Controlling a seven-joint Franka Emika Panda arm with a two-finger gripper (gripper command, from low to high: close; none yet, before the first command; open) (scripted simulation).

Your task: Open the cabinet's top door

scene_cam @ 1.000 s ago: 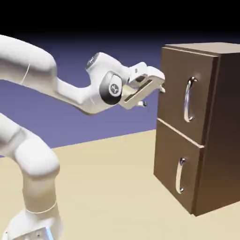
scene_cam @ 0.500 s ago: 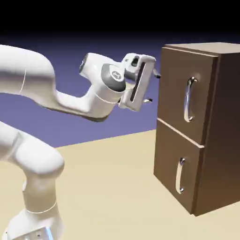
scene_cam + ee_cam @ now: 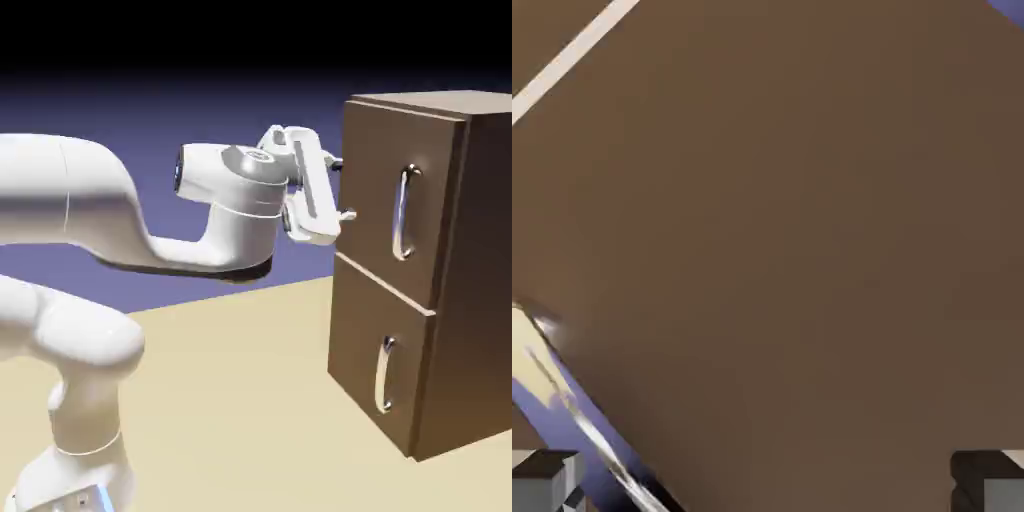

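The cabinet (image 3: 480,280) is a tall dark brown box at the exterior view's right. Its top door (image 3: 375,170) is shut and carries a long silver handle (image 3: 403,212). My gripper (image 3: 341,189) hangs open just left of the door's left edge, fingers one above the other, touching nothing. The handle lies further right on the panel. In the hand view brown wood of the top door (image 3: 802,230) fills the picture. The shiny handle (image 3: 582,425) runs slantwise at the lower left, beside the left fingertip (image 3: 542,480) and outside the gripper (image 3: 767,490) gap.
Below the top door is a shorter door (image 3: 360,340) with a small silver handle (image 3: 383,375). The cabinet stands on a tan table (image 3: 230,400). My white arm (image 3: 120,220) reaches in from the left at door height.
The hand has rolled so its fingers now stand one above the other, and it has moved right and closer to the cabinet's top door. The jaws have stayed open.
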